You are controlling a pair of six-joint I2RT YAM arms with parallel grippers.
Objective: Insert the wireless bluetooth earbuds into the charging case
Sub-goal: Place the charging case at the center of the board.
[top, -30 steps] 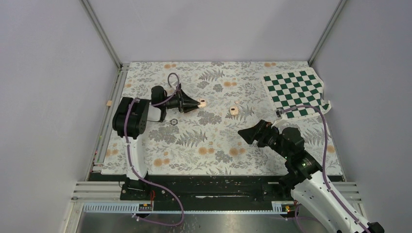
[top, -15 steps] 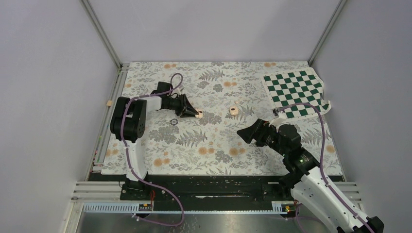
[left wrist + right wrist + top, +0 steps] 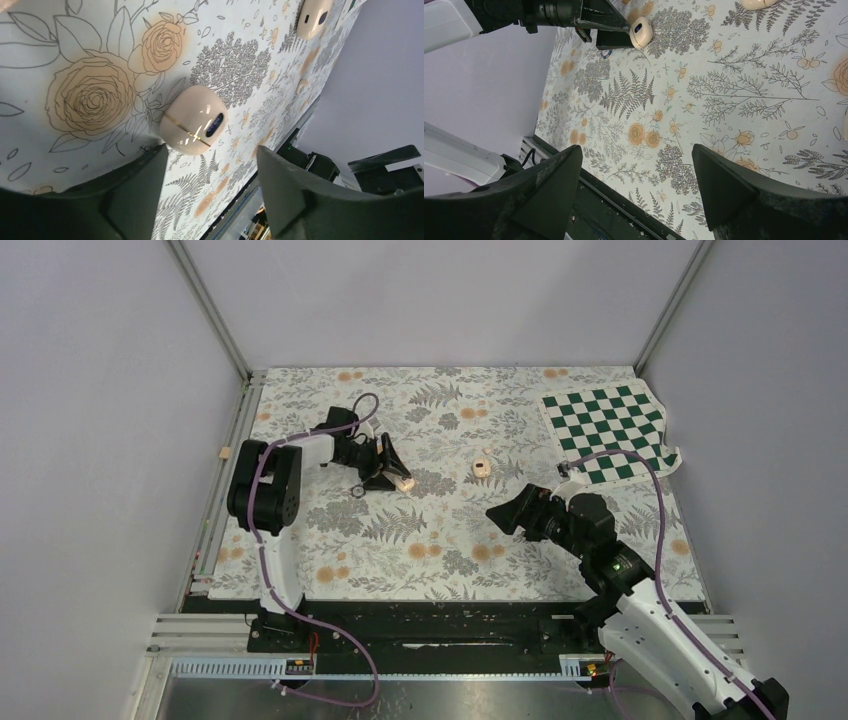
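Left gripper [image 3: 210, 152] stands half spread at centre-left of the overhead view, forearm low and pointing right. The charging case [image 3: 405, 481] lies ungripped on the floral mat [image 3: 420, 540] just off its fingertips. Right gripper [image 3: 636, 149] is spread wide and empty, its arm reaching up-left from lower right.

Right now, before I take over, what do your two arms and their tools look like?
The left arm and right arm mix black joint housings with white link shells, and a purple cable loops along each. The left tool and right tool are matte black, with two wedge-shaped fingers tapering to blunt tips.
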